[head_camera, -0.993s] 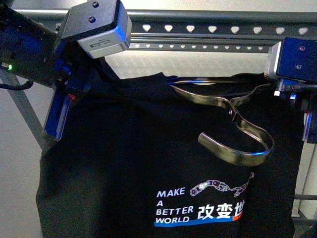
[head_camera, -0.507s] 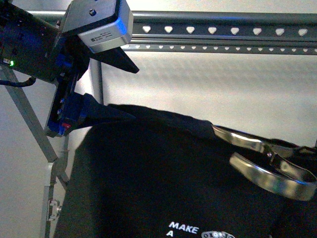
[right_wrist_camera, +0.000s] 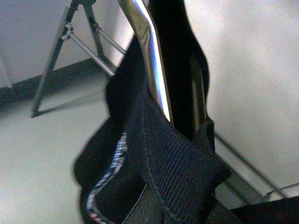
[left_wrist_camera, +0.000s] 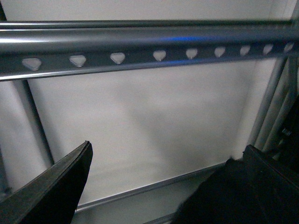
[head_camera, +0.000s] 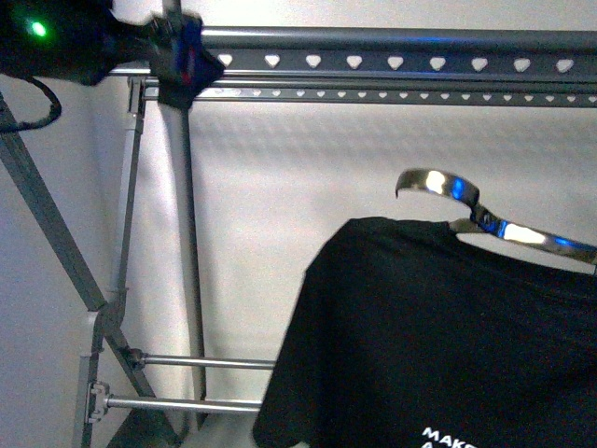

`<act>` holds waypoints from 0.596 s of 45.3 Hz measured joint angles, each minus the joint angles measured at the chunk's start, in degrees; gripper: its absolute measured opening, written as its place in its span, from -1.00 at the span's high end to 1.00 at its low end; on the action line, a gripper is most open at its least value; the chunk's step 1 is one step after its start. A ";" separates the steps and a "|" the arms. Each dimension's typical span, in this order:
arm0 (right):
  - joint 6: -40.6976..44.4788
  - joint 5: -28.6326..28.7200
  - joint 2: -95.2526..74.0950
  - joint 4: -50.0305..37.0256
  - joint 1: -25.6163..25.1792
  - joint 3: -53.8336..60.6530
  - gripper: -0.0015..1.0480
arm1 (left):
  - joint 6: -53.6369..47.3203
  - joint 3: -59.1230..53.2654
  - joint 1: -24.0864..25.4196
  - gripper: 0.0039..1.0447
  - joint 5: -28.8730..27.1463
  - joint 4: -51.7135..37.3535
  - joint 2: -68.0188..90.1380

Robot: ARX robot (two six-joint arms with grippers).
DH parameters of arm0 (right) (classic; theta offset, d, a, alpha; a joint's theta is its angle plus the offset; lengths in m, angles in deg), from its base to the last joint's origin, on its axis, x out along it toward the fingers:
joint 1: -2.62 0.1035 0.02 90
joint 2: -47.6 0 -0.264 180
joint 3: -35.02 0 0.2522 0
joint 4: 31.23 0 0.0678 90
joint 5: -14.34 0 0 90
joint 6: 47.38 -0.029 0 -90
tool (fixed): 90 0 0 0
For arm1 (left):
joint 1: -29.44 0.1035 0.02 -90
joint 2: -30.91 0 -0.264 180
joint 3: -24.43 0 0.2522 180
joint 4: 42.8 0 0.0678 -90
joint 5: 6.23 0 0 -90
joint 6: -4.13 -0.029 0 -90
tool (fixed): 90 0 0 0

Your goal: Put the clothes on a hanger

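The black T-shirt (head_camera: 438, 336) hangs at the lower right of the front view, below the rack, with only the top of its white print showing. A small metal hooked hanger (head_camera: 448, 187) sticks up out of its collar. The grey rack's top rail (head_camera: 392, 63) with heart-shaped holes runs across the top. My left gripper (head_camera: 182, 58) is open and empty up at the rail's left end; in the left wrist view (left_wrist_camera: 163, 186) its jaws stand wide apart under the rail (left_wrist_camera: 159, 51). My right gripper (right_wrist_camera: 173, 205) is shut on the shirt's right shoulder, beside the hooked hanger (right_wrist_camera: 149, 60). The right gripper's fingers show in the right wrist view.
The rack's upright post (head_camera: 187, 261) and slanted leg (head_camera: 56, 243) stand at the left, with two thin cross rods (head_camera: 196, 383) low down. A pale wall lies behind. A rack leg (right_wrist_camera: 60, 46) and the floor show in the right wrist view.
My left gripper has let go of the shirt's shoulder and risen to the top rail. The shirt has shifted right and lower in the front view, and the hanger's hook has swung up.
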 joint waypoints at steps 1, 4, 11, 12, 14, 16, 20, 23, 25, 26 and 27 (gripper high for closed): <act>-1.55 -0.66 1.09 3.26 0.39 -0.28 0.93 | 1.88 -0.52 0.07 -0.88 0.13 -0.96 -0.68; -6.27 -2.99 2.43 9.42 1.33 -1.64 0.93 | 6.56 -1.95 0.33 -0.88 0.35 -4.39 -2.64; -21.07 -3.96 3.58 19.08 2.34 -7.63 0.93 | 3.45 -4.85 -0.15 -0.50 -17.18 9.70 -10.03; -24.68 -3.50 3.67 19.56 2.32 -8.98 0.93 | 2.56 -8.22 -0.09 -0.40 -19.39 9.79 -12.26; -28.98 -2.86 3.72 20.37 2.12 -10.95 0.93 | 1.57 -13.11 0.20 -0.22 -19.82 8.26 -14.84; -36.17 -1.99 3.74 20.65 1.66 -14.23 0.93 | 0.96 -17.92 0.50 -0.05 -19.74 6.03 -17.11; -44.17 -1.11 3.17 21.73 1.29 -19.21 0.93 | 0.46 -25.20 1.05 0.22 -19.47 2.62 -20.17; -48.57 -0.55 2.25 22.36 1.11 -22.34 0.93 | 0.26 -29.44 1.44 0.39 -19.26 0.76 -21.90; -51.36 -0.52 1.20 22.40 1.11 -24.57 0.93 | 0.11 -33.22 1.88 0.57 -19.10 -0.83 -23.61; -53.31 -0.55 0.61 22.43 1.11 -25.64 0.93 | 0.04 -33.92 1.95 0.60 -19.06 -1.09 -23.96; -54.82 -0.61 -0.02 22.45 1.11 -26.62 0.93 | 0.02 -35.21 2.03 0.67 -19.06 -1.66 -24.70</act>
